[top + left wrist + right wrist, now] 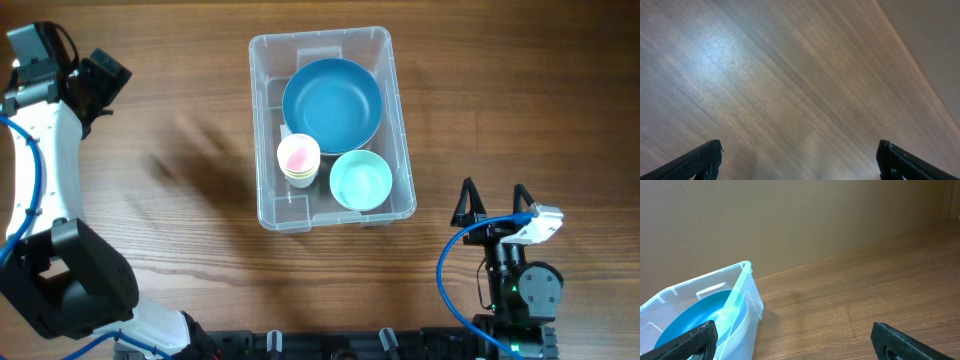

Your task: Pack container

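The container (258, 130), a clear rectangular bin, stands at the table's centre. Inside it lie a large blue bowl (332, 103), a small mint bowl (360, 180) and a stack of cups with a pink one on top (298, 160). My left gripper (103, 75) hangs far to the container's left, near the table's left side. Its wrist view shows it open (800, 152) over bare, blurred wood. My right gripper (493, 195) stands open by the front right, just right of the container. Its wrist view (795, 335) shows the container's corner (747, 295) and the blue bowl (695, 315) at the left.
Brown wooden tabletop (520, 90) lies on all sides of the container. The left arm's white link (45, 150) and black base (70, 280) fill the left edge. The right arm's base (520, 290) sits at the front right, and a tan wall (790, 220) rises behind the table.
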You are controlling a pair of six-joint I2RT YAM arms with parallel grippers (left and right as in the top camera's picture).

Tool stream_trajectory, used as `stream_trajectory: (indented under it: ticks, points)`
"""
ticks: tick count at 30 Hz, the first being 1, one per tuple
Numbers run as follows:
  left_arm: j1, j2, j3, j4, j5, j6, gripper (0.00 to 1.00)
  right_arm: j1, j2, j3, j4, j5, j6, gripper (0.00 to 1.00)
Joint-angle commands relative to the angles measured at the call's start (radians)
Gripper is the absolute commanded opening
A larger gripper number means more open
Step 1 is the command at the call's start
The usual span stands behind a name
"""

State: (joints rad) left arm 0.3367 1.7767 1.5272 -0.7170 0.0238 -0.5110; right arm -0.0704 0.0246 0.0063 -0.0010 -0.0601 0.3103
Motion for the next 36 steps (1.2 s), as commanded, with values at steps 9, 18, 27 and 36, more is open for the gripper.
stream_trajectory:
  ticks: [9,18,27,36]
  points:
    - [-0.187,-0.42,0.01,-0.169,-0.125,0.009,1.0,0.006,0.005,-0.001,0.004,-0.016,0.008,1.0]
    - [-0.345,-0.837,0.006,-0.356,-0.132,0.009,1.0,0.006,0.005,-0.001,0.004,-0.016,0.007,1.0]
    - [-0.345,-1.221,-0.212,-0.316,-0.168,0.009,1.0,0.006,0.005,-0.001,0.004,-0.016,0.007,1.0]
    - [-0.344,-1.536,-0.891,0.301,-0.105,0.008,1.0,0.006,0.005,-0.001,0.004,-0.016,0.007,1.0]
